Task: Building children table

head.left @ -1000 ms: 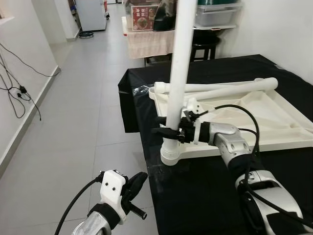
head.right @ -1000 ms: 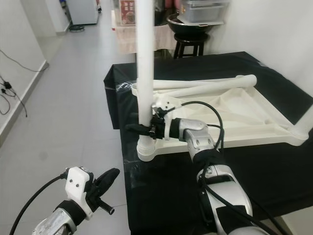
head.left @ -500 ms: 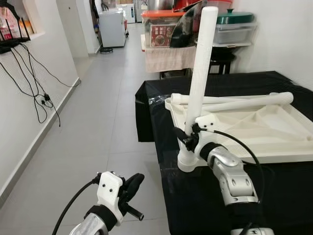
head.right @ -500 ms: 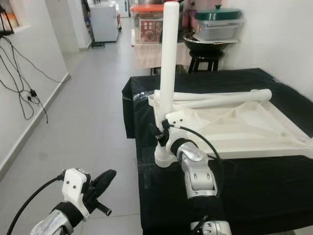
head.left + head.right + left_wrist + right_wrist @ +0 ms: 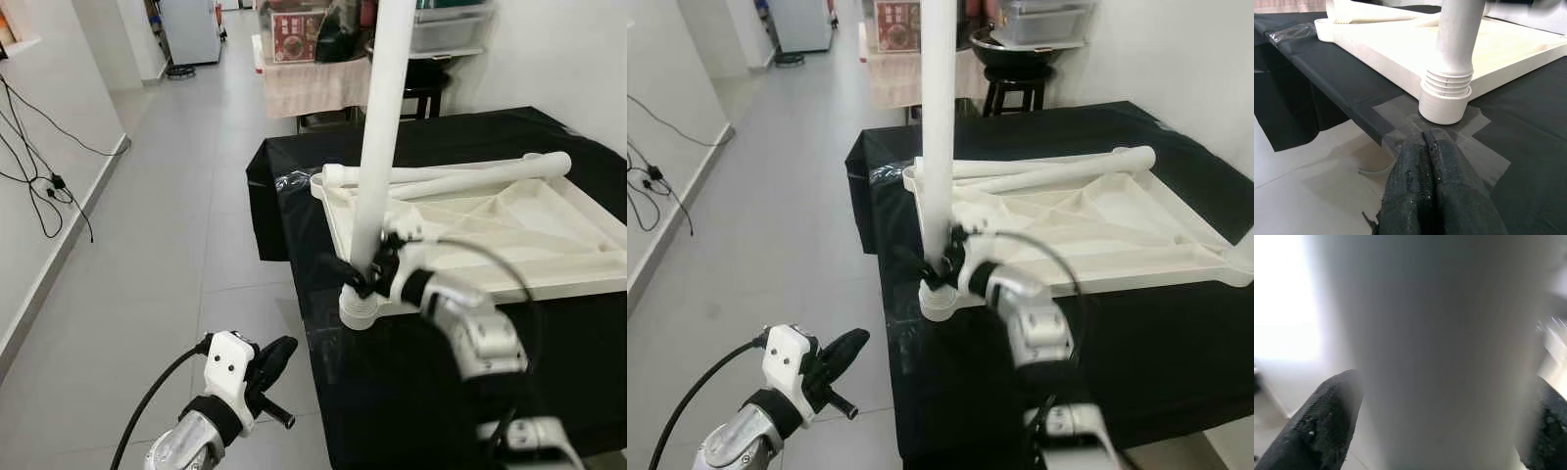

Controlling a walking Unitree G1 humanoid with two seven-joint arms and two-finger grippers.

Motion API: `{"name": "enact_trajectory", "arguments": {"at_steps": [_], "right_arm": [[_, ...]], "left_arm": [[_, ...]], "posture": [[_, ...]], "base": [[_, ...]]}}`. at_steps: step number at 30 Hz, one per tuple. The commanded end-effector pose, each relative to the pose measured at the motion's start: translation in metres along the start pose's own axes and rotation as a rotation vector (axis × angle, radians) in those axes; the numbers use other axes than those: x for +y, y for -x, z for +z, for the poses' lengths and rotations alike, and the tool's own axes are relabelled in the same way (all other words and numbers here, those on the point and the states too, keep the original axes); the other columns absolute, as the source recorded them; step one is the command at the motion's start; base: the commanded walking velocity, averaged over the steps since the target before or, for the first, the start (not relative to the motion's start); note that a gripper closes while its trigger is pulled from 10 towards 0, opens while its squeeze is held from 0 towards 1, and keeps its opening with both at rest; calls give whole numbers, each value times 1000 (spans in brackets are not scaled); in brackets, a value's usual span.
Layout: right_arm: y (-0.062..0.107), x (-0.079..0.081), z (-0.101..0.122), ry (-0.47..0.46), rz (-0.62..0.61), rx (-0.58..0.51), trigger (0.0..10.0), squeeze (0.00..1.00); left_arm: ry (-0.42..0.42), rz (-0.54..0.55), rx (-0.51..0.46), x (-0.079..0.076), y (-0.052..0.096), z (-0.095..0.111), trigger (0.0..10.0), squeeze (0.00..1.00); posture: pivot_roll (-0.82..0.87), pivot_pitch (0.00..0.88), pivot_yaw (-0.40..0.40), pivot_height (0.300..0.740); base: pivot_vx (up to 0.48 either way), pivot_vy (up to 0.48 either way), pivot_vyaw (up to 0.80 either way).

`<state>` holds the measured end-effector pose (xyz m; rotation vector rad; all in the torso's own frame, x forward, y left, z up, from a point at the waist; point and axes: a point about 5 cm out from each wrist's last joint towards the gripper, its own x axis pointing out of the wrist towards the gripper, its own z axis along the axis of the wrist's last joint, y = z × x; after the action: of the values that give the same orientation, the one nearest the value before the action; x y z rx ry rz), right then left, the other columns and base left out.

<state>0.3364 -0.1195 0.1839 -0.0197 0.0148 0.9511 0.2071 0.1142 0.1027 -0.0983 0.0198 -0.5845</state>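
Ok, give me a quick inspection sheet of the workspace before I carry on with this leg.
Surface: black-covered table, grey tape patch under the corner socket.
Job's things: white tabletop lying upside down; upright leg standing in its near corner socket; spare legs lying across the far edge.
Clutter: clear plastic wrap at the far corner.
Grippers: right gripper around the upright leg low down, a finger on each side; left gripper shut, holding nothing, over the floor.
Cables: wall cables hanging at left.
Surroundings: tiled floor, stool, shelf with boxes.
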Motion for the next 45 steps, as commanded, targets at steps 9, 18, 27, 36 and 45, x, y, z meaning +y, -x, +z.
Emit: {"name": "enact_trajectory", "arguments": {"at_steps": [9, 18, 27, 36, 45], "right_arm": [[-25, 5, 5, 59, 426, 61, 10000, 0], [-23, -2, -10, -34, 497, 123, 0, 0], [14, -9, -33, -15, 393, 166, 0, 0], [4, 31, -68, -55, -417, 224, 0, 0], [7, 26, -83, -93, -401, 316, 6667, 0]], "left_arm": [[14, 21, 5, 5, -4, -5, 10000, 0], [24, 15, 5, 5, -5, -8, 10000, 0], [20, 15, 4, 4, -2, -7, 10000, 0], [27, 3, 7, 7, 5, -5, 10000, 0], [41, 8, 1, 6, 4, -5, 10000, 0]], "posture": [[51, 0, -24, 740], [51, 0, -24, 740], [33, 0, -15, 740], [-43, 0, 10, 740], [-3, 0, -4, 740]], "base": [[0, 0, 0], [0, 0, 0], [0, 0, 0], [0, 0, 0], [0, 0, 0]]}}
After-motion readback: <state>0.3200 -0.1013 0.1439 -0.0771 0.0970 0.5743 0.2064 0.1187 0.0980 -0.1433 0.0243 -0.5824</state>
